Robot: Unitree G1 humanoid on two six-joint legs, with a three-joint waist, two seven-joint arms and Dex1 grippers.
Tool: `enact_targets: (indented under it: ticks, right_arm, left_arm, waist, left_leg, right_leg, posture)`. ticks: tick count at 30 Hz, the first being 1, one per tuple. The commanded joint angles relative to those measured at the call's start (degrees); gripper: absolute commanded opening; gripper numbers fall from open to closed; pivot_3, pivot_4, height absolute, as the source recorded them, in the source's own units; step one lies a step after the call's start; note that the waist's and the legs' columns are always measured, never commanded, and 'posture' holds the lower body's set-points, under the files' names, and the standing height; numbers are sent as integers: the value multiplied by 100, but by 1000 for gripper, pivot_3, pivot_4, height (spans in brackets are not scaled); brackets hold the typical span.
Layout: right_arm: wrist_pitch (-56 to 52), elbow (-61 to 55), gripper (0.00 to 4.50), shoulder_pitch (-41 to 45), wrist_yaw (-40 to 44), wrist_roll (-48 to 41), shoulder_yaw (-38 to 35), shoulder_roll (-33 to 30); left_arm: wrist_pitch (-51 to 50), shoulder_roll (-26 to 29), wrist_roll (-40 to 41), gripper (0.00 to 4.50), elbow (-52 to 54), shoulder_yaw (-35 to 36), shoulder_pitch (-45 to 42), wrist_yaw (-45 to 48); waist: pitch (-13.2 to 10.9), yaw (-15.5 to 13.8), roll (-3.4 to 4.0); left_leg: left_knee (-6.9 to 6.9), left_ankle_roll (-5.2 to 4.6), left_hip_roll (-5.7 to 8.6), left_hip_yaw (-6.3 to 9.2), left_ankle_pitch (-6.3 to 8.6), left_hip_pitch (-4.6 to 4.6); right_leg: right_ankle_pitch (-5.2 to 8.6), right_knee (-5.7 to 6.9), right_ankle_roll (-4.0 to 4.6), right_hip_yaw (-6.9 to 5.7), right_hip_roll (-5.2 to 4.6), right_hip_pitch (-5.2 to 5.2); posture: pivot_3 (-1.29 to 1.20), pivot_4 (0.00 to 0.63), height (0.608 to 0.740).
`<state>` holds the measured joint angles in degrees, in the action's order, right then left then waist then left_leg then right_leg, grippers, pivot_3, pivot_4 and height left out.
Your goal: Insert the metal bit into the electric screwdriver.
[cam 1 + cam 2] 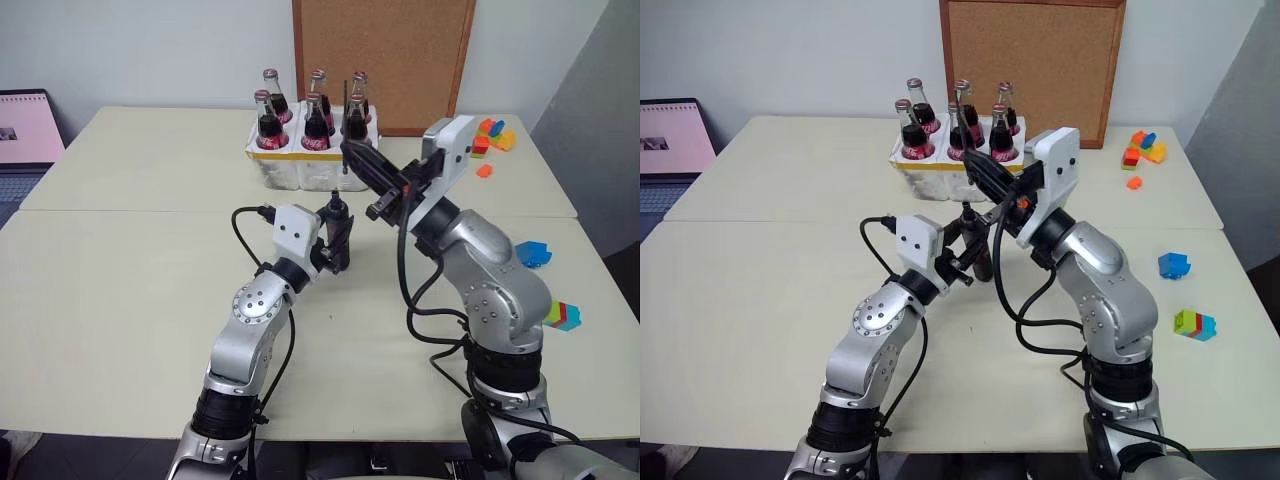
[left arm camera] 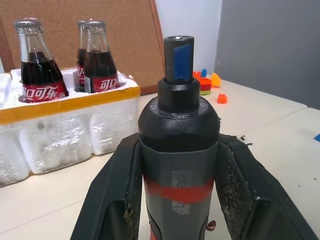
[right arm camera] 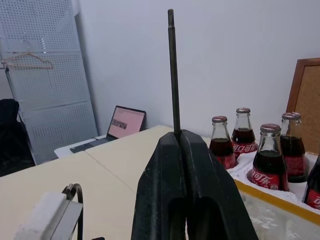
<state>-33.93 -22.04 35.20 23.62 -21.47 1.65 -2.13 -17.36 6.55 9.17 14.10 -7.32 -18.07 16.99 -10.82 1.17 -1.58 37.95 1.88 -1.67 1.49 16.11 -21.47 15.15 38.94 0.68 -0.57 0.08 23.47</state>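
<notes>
The electric screwdriver (image 2: 177, 150), black with a red band, stands upright above the table with its open socket end on top. My left gripper (image 1: 337, 245) is shut on its body, one finger (image 2: 115, 200) on each side. The metal bit (image 3: 172, 75), a thin grey rod, is pinched upright in my right gripper (image 1: 348, 152), which is shut on its lower part. That gripper hangs just above and slightly behind the screwdriver's top (image 1: 335, 203). The bit (image 1: 345, 110) and the socket are apart.
A white foam crate (image 1: 290, 168) of cola bottles stands right behind both grippers, with a cork board (image 1: 385, 60) against the wall. A laptop (image 1: 25, 130) sits at the far left. Coloured toy bricks (image 1: 495, 135) lie at the right, with others (image 1: 533, 253) nearer.
</notes>
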Motion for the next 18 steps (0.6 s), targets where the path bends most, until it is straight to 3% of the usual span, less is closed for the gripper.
enact_targets:
  ticks: [1, 18]
  right_arm:
    - [444, 94, 0, -8, -89, 34, 80, 111]
    - [1242, 587, 0, -289, -109, 261, 583, 246]
  left_arm:
    - [5, -28, 11, 1662, 47, 60, -32, -40]
    - [17, -11, -13, 1662, 29, 15, -42, 21]
  waist:
    - [0, 2, 0]
    - [0, 29, 1]
  left_leg:
    - [0, 0, 0, 0, 0, 0]
    - [-1, 0, -1, 0, 0, 0]
  right_leg:
    - [0, 0, 0, -1, 0, 0]
    - [0, 0, -1, -2, 0, 0]
  posture:
    - [0, 150, 740]
    - [0, 150, 740]
